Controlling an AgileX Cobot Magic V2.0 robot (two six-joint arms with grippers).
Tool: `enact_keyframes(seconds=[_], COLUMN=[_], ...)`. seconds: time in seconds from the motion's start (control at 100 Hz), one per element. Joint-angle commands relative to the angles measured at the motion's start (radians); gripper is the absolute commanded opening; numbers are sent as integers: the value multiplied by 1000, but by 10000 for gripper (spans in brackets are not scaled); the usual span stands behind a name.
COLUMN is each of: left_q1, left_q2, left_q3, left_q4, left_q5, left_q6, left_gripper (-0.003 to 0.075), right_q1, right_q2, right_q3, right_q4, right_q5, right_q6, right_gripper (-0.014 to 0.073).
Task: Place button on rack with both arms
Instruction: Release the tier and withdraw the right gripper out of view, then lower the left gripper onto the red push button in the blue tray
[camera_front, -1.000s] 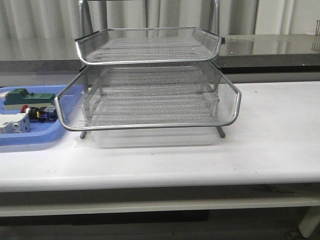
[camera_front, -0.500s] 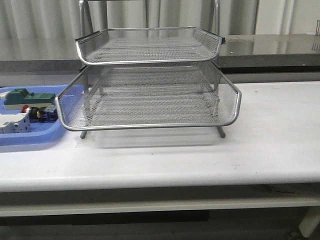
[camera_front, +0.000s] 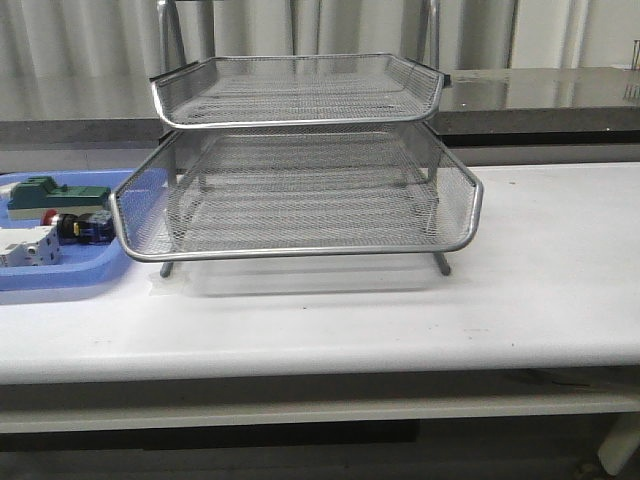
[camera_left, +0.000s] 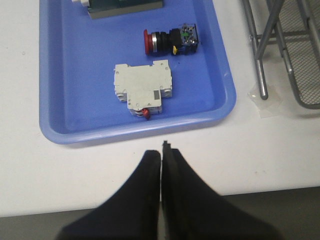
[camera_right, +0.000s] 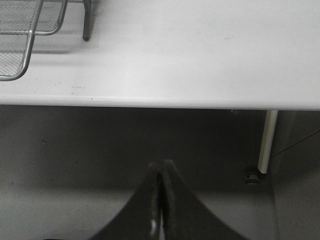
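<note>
Nearest, the black left gripper and black right gripper both have jaws pressed together, holding nothing. Beyond, the red-headed cylindrical push-button lies on its side in the flat blue plastic tray, beside a white block. Farther right stands the silver wire-mesh rack.

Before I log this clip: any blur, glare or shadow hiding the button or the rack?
Left wrist view: sharp, evenly lit, button clear in the blue tray. Front view: button small, soft, just left of the rack mesh; faint shadow beneath the rack. Right wrist view: table edge soft, floor below dark.
</note>
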Motion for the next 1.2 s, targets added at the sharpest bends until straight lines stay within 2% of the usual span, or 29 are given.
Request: enact_keyframes(seconds=[0.0, 0.07, 0.22, 0.29, 0.49, 0.59, 0.7, 0.84, 1.04, 1.19], left_q1=[1, 1, 1, 1, 1, 1, 1, 1, 1, -1], left_q2=[-1, 3, 3, 3, 4, 8, 37, 133, 325, 464], left_q3=[-38, -38, -38, -38, -38, -40, -76, -194, -423, -558], left_q4=[0, 0, 0, 0, -14, -14, -14, -14, -24, -31], left_q5=[-39, -39, -38, -38, -44, -90, -111, -69, -11, 10], left_q6=[6, 29, 53, 53, 53, 58, 142, 255, 425, 553], left_gripper=[27, 102, 387, 467, 462, 468, 468, 475, 539, 540], right_q1=[-3, -3, -3, -3, -3, -3, -3, -3, -3, -3], right_q2=[1, 1, 1, 1, 1, 1, 1, 1, 1, 1], right_q3=[-23, -23, -23, -23, -23, -23, -23, -23, -23, -23], right_q4=[-12, -12, -12, -12, -12, -12, -12, -12, -12, -12], right_q5=[-51, -51, -51, -51, -51, -51, -51, -51, -51, -51], right_q6=[-3, -3, -3, -3, -3, -3, -3, -3, -3, -3], right_gripper=[-68, -68, -68, -68, -68, -68, -68, -68, -68, -68])
